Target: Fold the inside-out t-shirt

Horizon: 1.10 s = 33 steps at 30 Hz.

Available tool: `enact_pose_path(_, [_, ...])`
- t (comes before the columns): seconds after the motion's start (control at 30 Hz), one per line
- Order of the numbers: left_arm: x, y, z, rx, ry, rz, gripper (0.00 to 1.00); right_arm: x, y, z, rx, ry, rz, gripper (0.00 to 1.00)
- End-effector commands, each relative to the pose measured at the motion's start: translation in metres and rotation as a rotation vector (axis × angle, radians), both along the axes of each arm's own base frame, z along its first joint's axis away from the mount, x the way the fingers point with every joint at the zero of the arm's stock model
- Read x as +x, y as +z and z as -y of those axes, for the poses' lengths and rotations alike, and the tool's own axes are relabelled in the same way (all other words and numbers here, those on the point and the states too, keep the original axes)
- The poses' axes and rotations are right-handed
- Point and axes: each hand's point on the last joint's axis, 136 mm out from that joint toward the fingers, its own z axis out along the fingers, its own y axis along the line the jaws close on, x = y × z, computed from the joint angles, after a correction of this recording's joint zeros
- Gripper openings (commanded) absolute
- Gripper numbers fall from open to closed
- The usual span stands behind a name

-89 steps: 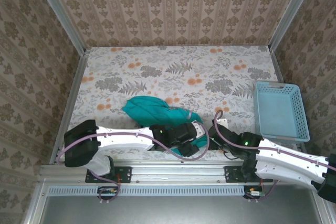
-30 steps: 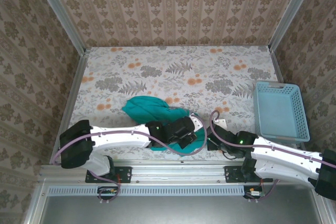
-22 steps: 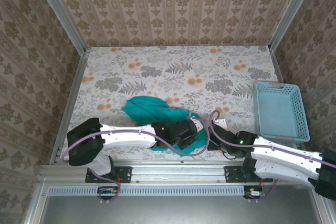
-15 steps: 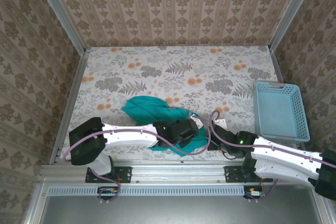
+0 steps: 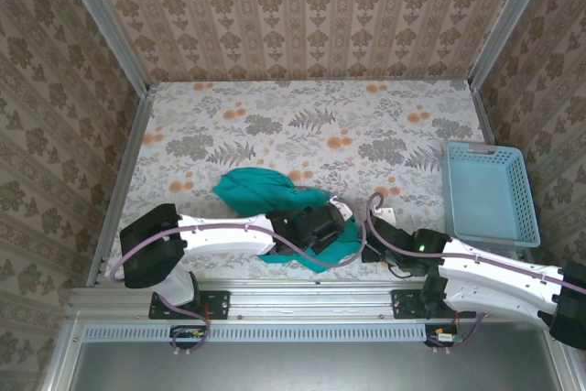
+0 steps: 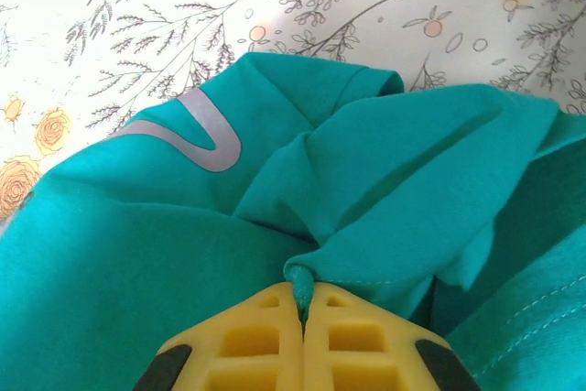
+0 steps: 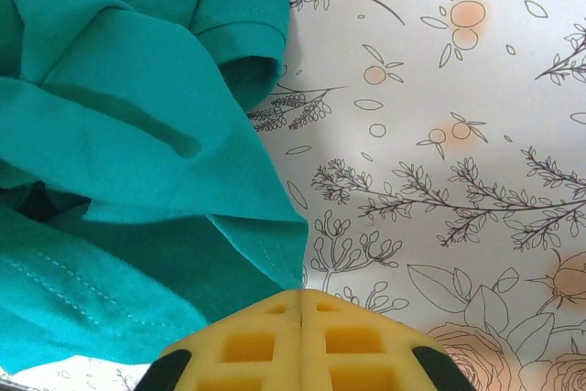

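A: How far are we with the folding, as we see it here?

B: We judge that we are at the very beginning. The inside-out t-shirt [image 5: 261, 190] lies as a crumpled heap on the floral table [image 5: 366, 125], near its front edge and just in front of our arm bases. No flat panel and no clean fold is visible yet.

A: And what do our grippers hold?

B: The left gripper [image 6: 304, 292] is closed tight, its yellow fingers meeting, with a small pinch of the teal cloth caught between the tips. From that pinch a loose flap rises, and a grey curved mark [image 6: 197, 130] shows on the cloth beyond it. The right gripper [image 7: 302, 298] is closed as well. A corner of the hem runs down right into its fingertips, so we believe that it grips this corner, though the contact itself is hidden from us.

A: So both hold the shirt, near each other?

B: Yes, both at the near side of the heap. The light-blue basket [image 5: 482, 147] stands well apart at the right and has no part in this.

A: What is left, then?

B: Nearly all of it, in our opinion: to spread the shirt flat, and then to fold it.
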Motion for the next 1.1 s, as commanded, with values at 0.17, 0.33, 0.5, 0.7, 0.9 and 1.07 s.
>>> enact_pose_path(0.17, [0.026,0.051,-0.011,-0.264,0.144,-0.114,0.0,0.005,-0.002,0.003,-0.037,0.016,0.042,0.0])
enact_pose_path(0.33, [0.045,0.072,-0.031,-0.497,0.256,-0.294,0.0,0.008,0.004,-0.007,-0.026,0.078,0.091,0.0])
enact_pose_path(0.5, [0.048,0.079,-0.036,-0.578,0.27,-0.381,0.0,0.019,0.041,-0.035,0.014,0.149,0.216,0.0])
enact_pose_path(0.7, [0.046,0.068,-0.04,-0.56,0.272,-0.388,0.0,0.033,0.063,-0.049,0.083,0.152,0.282,0.1])
enact_pose_path(0.9, [0.042,0.063,-0.04,-0.568,0.266,-0.409,0.0,0.044,0.054,-0.06,0.069,0.193,0.269,0.41])
enact_pose_path(1.07, [0.041,0.064,-0.04,-0.605,0.266,-0.441,0.0,0.053,0.032,-0.064,0.037,0.201,0.21,0.45])
